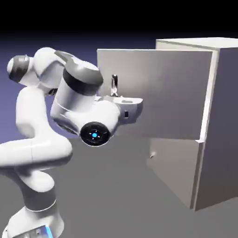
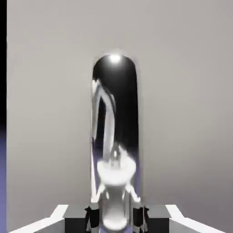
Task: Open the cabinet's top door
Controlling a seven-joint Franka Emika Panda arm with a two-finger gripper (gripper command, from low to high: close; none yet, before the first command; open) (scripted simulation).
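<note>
The light-grey cabinet (image 1: 224, 125) stands at the exterior view's right. Its top door (image 1: 167, 93) is swung well out from the cabinet's front, hinged along its right edge. My gripper (image 1: 116, 96) is at the door's free left edge, shut on the thin shiny curved handle (image 1: 114, 83). In the hand view the shiny handle (image 2: 114, 136) rises large between my fingertips (image 2: 93, 217), with the gripper (image 2: 116, 219) closed around its lower end. The door's flat grey panel (image 2: 186, 113) fills the background.
The shorter lower door (image 1: 179, 172) stays flush with the cabinet, a small knob (image 1: 151, 155) at its left edge. My white arm (image 1: 42, 148) bends up from the lower left, with its elbow and wrist close in front of the open door.
</note>
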